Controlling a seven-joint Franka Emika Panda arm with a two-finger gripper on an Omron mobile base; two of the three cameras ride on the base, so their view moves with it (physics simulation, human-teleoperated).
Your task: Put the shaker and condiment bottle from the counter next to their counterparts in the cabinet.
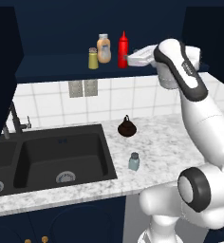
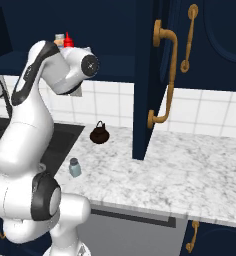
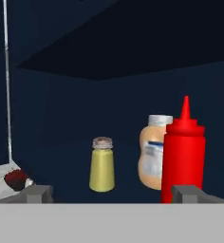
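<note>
The red condiment bottle [image 1: 123, 50] [image 3: 182, 156] stands upright on the shelf of the navy cabinet [image 1: 52, 67], right of the peach-orange bottle [image 1: 103, 48] [image 3: 152, 152] and the yellow-green shaker [image 1: 93, 58] [image 3: 102, 164]. My gripper [image 1: 128, 59] [image 3: 111, 193] is at shelf height just right of the red bottle, open, its fingers spread wide with nothing between them. The bottle rises just beyond the right fingertip [image 3: 185, 192]. The pale blue-grey shaker [image 1: 134, 161] [image 2: 75, 167] stands on the marble counter [image 1: 156, 140] near its front edge.
A dark brown kettle-like pot [image 1: 126, 127] [image 2: 99, 133] sits on the counter near the tiled wall. The black sink [image 1: 52, 159] with its faucet [image 1: 16, 118] lies to the left. An open navy cabinet door with a brass handle [image 2: 162, 75] hangs at the right.
</note>
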